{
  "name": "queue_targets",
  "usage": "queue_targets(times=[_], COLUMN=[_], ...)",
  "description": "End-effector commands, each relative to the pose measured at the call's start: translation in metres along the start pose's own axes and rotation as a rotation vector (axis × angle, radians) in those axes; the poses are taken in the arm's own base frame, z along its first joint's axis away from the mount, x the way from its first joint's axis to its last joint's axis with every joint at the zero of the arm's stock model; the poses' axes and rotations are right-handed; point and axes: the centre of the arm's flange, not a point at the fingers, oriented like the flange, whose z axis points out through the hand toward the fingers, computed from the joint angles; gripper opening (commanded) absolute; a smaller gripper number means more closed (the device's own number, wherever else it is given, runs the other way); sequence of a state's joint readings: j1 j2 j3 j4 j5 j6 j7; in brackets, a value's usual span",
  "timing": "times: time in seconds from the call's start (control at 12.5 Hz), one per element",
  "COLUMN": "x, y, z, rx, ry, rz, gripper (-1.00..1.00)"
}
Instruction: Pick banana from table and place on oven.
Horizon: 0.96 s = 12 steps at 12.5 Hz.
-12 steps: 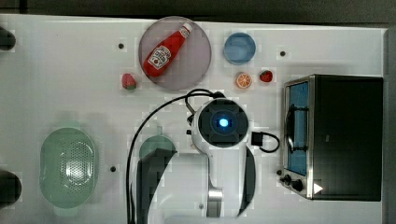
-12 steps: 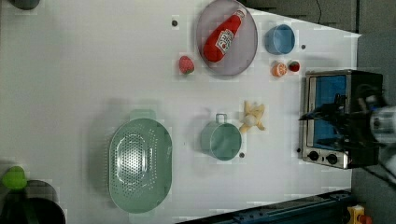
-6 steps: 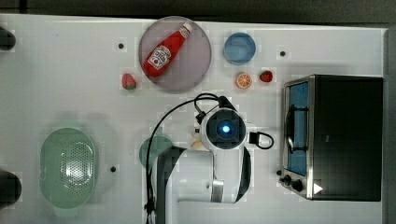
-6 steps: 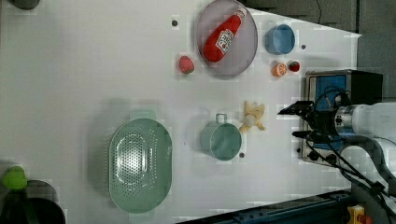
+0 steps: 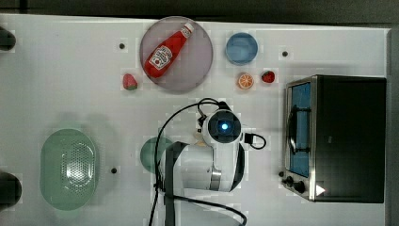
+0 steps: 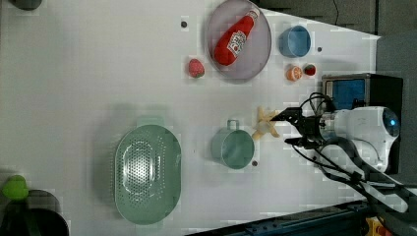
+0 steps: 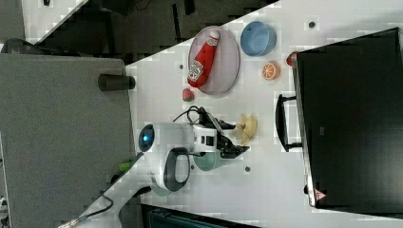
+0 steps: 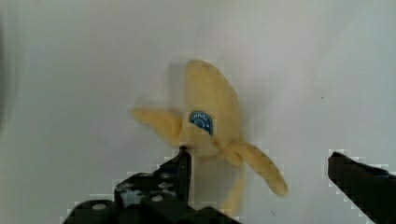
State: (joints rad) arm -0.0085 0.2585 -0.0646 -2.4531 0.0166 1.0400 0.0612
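Observation:
The peeled yellow banana [image 6: 265, 123] lies on the white table [image 5: 70, 70], between a teal mug and the oven [image 5: 348, 136]. Its blue sticker faces up in the wrist view, on the banana [image 8: 210, 126]. My gripper [image 6: 287, 129] is open and hovers just on the oven side of the fruit, with one fingertip close to the banana's edge. In the right view the gripper [image 7: 237, 138] stands over the near end of the banana [image 7: 247, 127]. Nothing is held. The oven [image 7: 351, 118] has a black top, and its door is closed.
A teal mug [image 6: 233, 147] stands right beside the banana. A green colander [image 6: 146, 172] sits further to the left view's left. A ketchup bottle [image 5: 168, 49] lies on a grey plate. A blue bowl [image 5: 241, 48], an orange slice [image 5: 245, 80] and two strawberries [image 5: 268, 76] lie near the far edge.
The gripper has come down from high above, moving almost straight down toward the banana. Its jaws have stayed open and the banana has not moved.

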Motion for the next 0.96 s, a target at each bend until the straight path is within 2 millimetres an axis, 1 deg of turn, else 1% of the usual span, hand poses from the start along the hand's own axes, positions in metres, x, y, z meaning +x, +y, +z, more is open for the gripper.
queue_targets(times=[0.08,0.16,0.24,0.48,0.72,0.8,0.88,0.96], x=[0.001,0.000,-0.002,-0.003,-0.003,-0.003,-0.003,-0.002], y=[-0.007,-0.008,-0.010,-0.011,-0.011,-0.011,-0.012,-0.013], z=[0.014,0.020,0.024,0.024,0.024,0.023,0.020,0.013], rx=[0.045,0.047,0.049,0.050,0.050,0.051,0.056,0.066], ry=[0.048,0.050,0.050,0.048,0.049,0.049,0.053,0.060], rz=[0.008,0.004,0.000,0.005,0.005,0.005,0.004,0.003], gripper=[1.00,1.00,0.93,0.18,-0.50,-0.64,-0.64,-0.64])
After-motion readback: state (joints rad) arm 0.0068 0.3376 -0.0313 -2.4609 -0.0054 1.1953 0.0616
